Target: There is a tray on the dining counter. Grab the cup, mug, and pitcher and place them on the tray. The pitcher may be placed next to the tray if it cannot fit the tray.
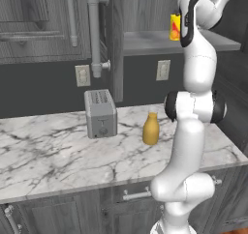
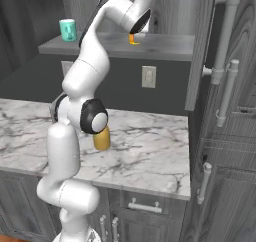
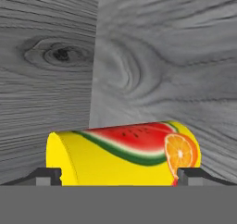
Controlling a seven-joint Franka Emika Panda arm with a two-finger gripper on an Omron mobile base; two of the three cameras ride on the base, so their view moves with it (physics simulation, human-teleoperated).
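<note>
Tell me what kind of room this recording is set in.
A rendered kitchen, most likely: a grey toaster stands on a marble worktop with drawers below, wall outlets sit above it, and a teal mug rests on a grey shelf.

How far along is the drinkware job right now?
Nothing looks placed yet. In hand: the gripper is up at the grey shelf, fingertips either side of the cup; whether it is clamped is unclear. Left: the mug sits on that shelf, the pitcher stands on the marble worktop near the toaster.
</note>
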